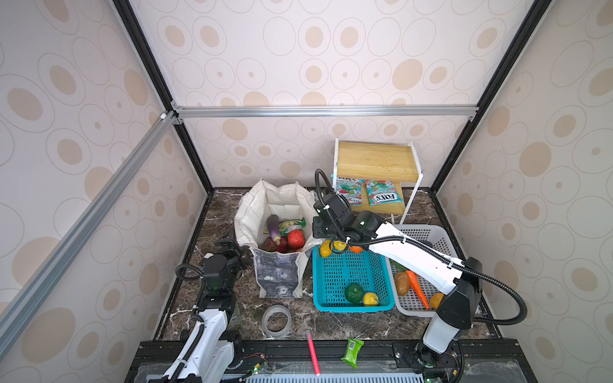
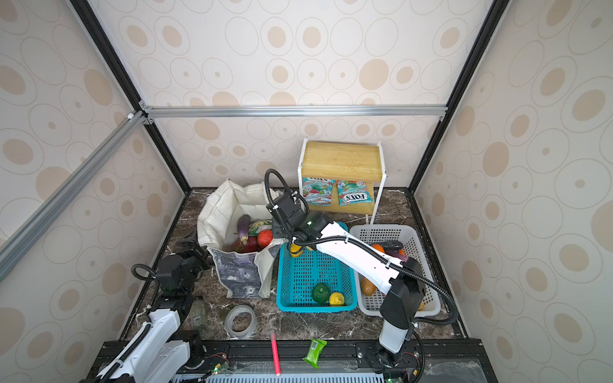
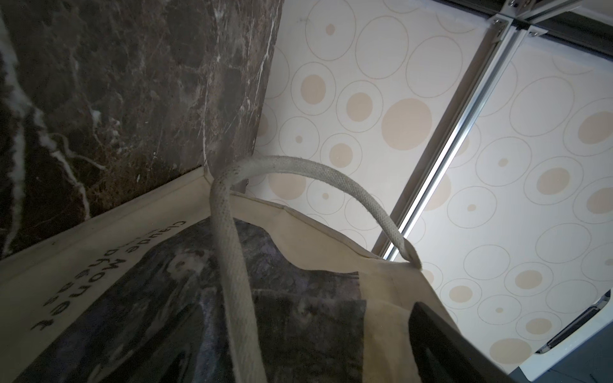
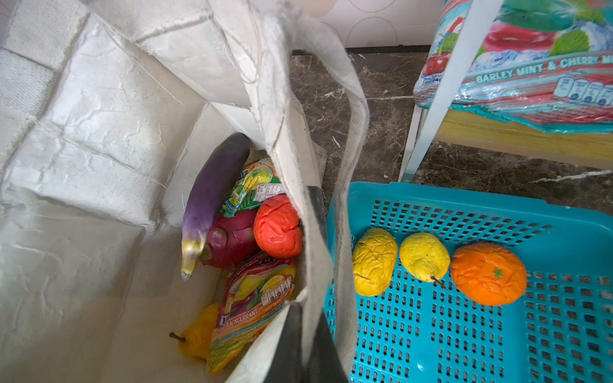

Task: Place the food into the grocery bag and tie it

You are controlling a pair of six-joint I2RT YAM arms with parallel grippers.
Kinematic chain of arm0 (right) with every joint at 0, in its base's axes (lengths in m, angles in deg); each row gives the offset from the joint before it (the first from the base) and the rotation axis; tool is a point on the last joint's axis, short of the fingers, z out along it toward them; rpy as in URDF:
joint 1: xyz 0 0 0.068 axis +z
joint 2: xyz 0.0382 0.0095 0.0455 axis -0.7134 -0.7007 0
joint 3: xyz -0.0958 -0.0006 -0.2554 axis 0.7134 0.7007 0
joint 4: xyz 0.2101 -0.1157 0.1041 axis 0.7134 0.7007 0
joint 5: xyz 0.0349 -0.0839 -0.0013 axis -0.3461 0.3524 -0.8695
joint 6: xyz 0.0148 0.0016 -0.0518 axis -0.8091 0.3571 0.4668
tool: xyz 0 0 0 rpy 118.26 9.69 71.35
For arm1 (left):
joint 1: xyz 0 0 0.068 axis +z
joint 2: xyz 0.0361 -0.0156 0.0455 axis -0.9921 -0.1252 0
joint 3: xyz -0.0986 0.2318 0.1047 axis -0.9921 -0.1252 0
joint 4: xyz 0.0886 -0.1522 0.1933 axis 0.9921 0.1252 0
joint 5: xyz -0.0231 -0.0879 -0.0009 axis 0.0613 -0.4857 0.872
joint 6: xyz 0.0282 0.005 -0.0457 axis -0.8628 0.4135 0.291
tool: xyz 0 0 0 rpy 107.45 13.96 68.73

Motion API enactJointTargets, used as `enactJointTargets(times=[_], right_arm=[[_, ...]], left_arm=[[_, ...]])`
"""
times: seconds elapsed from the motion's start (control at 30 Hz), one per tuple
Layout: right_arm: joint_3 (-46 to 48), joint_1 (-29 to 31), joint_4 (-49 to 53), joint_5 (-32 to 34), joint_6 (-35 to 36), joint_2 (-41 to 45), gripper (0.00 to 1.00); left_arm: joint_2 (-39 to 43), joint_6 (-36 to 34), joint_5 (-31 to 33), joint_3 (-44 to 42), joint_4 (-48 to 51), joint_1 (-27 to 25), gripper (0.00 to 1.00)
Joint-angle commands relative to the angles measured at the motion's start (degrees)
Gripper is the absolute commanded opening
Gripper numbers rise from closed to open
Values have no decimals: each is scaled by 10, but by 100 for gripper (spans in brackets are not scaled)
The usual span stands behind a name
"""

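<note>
The left gripper point(image 1: 234, 250) stands wide open and empty, just left of the grocery bag point(image 1: 280, 275), facing its cream handle point(image 3: 232, 265). The bag, mid-table, is soft canvas and will likely sag, so the rim or handles look like the best holds. The right gripper point(image 4: 305, 351) appears pinched closed on the bag's right rim. Further right, light, dented food point(image 4: 374, 262) lies in the teal basket point(image 4: 431, 205).

Tape roll point(image 1: 276, 321), red stick point(image 1: 312, 353), green wrapper point(image 1: 352, 352); FOX'S packets point(image 1: 383, 193) on shelf point(image 1: 378, 160)
</note>
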Motion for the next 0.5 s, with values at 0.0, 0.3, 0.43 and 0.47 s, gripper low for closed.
enactJointTargets(times=[0.0, 0.3, 0.43, 0.47], right_arm=[[-18, -3, 4, 5, 0, 0, 6], [-13, -5, 5, 12, -2, 3, 6], [-13, -6, 7, 7, -2, 1, 6], [-12, -6, 6, 7, -1, 1, 6]], left_arm=[[-35, 33, 21, 0, -110, -10, 93], [-192, 63, 44, -6, -279, -58, 82], [-267, 70, 72, 2, -439, -55, 58], [-290, 70, 65, 9, -484, -49, 44]])
